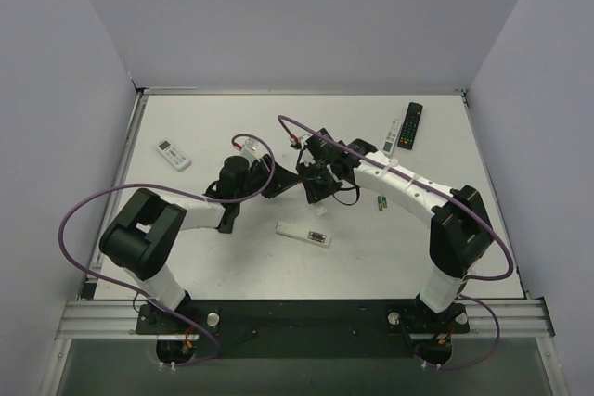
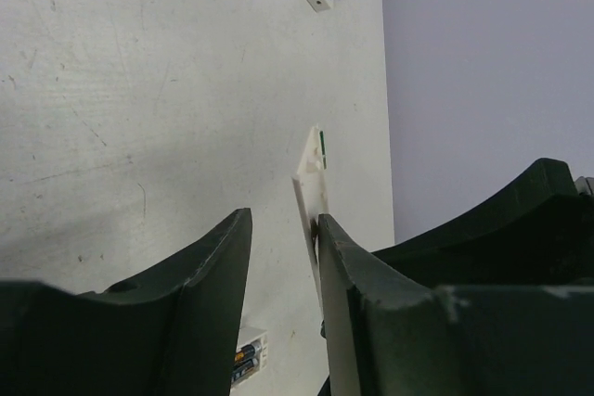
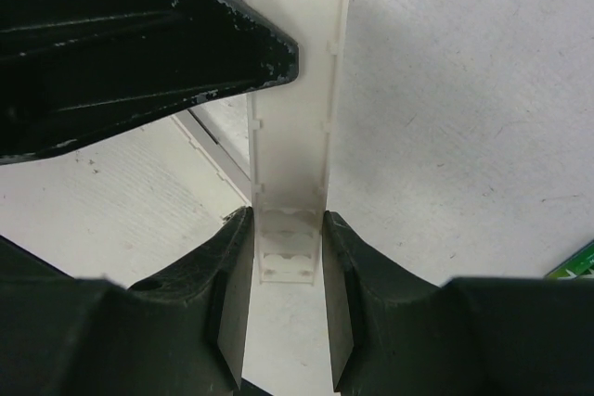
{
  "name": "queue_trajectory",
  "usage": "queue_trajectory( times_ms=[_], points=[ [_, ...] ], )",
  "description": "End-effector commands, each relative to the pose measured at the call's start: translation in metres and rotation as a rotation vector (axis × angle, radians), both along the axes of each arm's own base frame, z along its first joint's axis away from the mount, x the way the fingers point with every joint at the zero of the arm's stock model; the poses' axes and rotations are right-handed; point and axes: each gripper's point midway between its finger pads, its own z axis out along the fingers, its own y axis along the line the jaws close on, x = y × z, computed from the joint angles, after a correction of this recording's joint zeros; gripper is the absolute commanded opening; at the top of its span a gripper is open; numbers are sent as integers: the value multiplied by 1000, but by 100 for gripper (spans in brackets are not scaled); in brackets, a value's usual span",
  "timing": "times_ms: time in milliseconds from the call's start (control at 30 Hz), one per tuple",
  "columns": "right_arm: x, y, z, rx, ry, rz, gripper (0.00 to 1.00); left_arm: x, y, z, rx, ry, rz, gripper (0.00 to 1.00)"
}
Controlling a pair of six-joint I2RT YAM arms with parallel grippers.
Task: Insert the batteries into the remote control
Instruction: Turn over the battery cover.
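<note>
Right gripper [image 3: 288, 229]: pinching the near end of a white battery cover [image 3: 292, 90], one finger on each long edge.

Left gripper [image 2: 283, 224]: jaws spread. One fingertip touches the cover's edge and the other stands apart from it.

Remote [image 1: 303, 234]: white, lying flat on the table [image 1: 232, 257] just in front of both grippers, touched by neither. Whether its compartment holds anything cannot be told.

Batteries [image 2: 249, 357]: small cells lying side by side loose on the table, right of the remote, beside the right arm.

Black remote [image 1: 411, 124] and slim white remote [image 1: 393, 134]: side by side at the far right.

Stubby white remote [image 1: 174, 153]: far left.
</note>
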Motion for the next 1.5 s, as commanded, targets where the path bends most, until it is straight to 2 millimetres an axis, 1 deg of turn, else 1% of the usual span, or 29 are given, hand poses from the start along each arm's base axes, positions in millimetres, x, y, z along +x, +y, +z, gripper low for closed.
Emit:
queue_trajectory(
  times_ms=[0, 33, 100, 133, 200, 267, 300, 333, 400, 433, 467, 500, 533, 567, 600, 633, 667, 733, 900, 1000, 1067, 1100, 1167, 1200, 1233, 1300, 1333, 1433, 1467],
  points=[
    [-7, 3, 19, 49, -22, -4, 10, 6, -17, 36, -104, -105, -44, 40],
    [-8, 3, 19, 50, -21, -6, 10, 4, -19, 38, -119, -106, -49, 33],
    [-9, 4, 21, 59, -22, -6, 10, 3, -20, 43, -147, -131, -59, 26],
    [-8, 4, 22, 64, -27, -6, 10, 2, -21, 45, -163, -134, -67, 18],
    [-9, 4, 25, 74, -34, -5, 12, -1, -21, 50, -192, -161, -76, 9],
    [-10, 3, 28, 86, -38, -1, 24, -4, -21, 59, -218, -201, -87, 2],
    [-10, 3, 36, 106, -53, 1, 29, -8, -19, 59, -221, -214, -91, 0],
    [-11, 0, 37, 117, -48, -2, 39, -10, -19, 62, -220, -235, -99, 0],
    [-14, 2, 54, 185, -62, 18, 45, -17, -17, 75, -238, -303, -131, 0],
    [-17, 0, 57, 207, -62, 25, 49, -18, -16, 80, -240, -334, -141, 0],
    [-17, -2, 62, 233, -66, 27, 50, -23, -16, 90, -258, -380, -163, 0],
    [-22, 3, 78, 310, -85, 72, 51, -26, -14, 97, -267, -409, -170, 0],
    [-24, 4, 85, 344, -94, 86, 51, -28, -12, 102, -275, -432, -177, 0],
    [-26, 0, 84, 371, -86, 88, 51, -33, -12, 113, -297, -479, -193, 0],
    [-26, 2, 97, 430, -121, 103, 51, -39, -11, 121, -313, -503, -216, 0],
    [-32, 4, 102, 477, -107, 122, 51, -43, -11, 126, -322, -523, -231, 0],
    [-28, 1, 101, 507, -118, 115, 51, -47, -10, 136, -343, -563, -241, 0],
    [-36, 1, 114, 584, -120, 147, 51, -55, -10, 148, -368, -600, -271, 0],
    [-44, 2, 126, 661, -147, 188, 51, -67, -7, 178, -406, -683, -293, 0],
    [-47, 4, 126, 680, -140, 202, 49, -71, -4, 191, -404, -718, -287, 0],
    [-48, 6, 129, 696, -139, 206, 46, -70, -4, 191, -387, -715, -282, 0],
    [-48, 6, 129, 699, -140, 204, 45, -71, -3, 197, -381, -737, -280, 0],
    [-48, 7, 127, 701, -140, 207, 40, -72, -4, 197, -371, -734, -280, 0],
    [-48, 8, 126, 702, -138, 209, 37, -73, -5, 199, -371, -739, -281, 0],
    [-48, 8, 124, 702, -134, 209, 29, -74, -5, 201, -374, -744, -281, 0],
    [-49, 10, 125, 713, -128, 223, 22, -75, -5, 202, -374, -742, -281, 0],
    [-50, 11, 126, 718, -128, 228, 15, -75, -5, 202, -374, -740, -278, 0],
    [-49, 11, 130, 708, -162, 244, 4, -73, -3, 199, -360, -729, -263, 1],
    [-48, 9, 128, 692, -169, 241, 1, -71, -4, 194, -345, -708, -256, 6]
  ],
)
